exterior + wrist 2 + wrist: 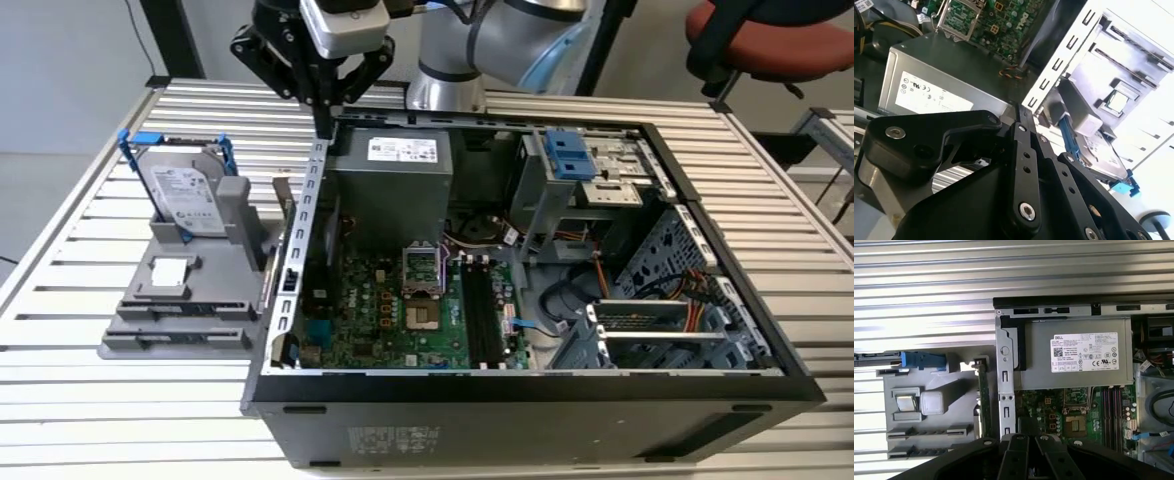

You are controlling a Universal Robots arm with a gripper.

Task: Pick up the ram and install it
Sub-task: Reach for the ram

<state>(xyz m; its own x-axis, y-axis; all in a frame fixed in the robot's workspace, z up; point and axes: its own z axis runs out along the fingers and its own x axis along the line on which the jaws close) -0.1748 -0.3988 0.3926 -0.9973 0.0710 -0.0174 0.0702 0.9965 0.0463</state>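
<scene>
Here the gripper, jaws closed on nothing, hangs over the case wall; the ram stands on edge in the grey holder just beside that wall. You should open the jaws and square them across its thin faces.

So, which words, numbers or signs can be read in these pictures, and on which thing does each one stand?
White label on the grey metal power supply box: "DELL" and the CE and UL marks; the rest too small to read.
White label on the silver blue-framed hard drive: blurred, unreadable.
Pale sticker on the black computer case: blurred, unreadable.
Thin green ram stick: no print readable.
</scene>
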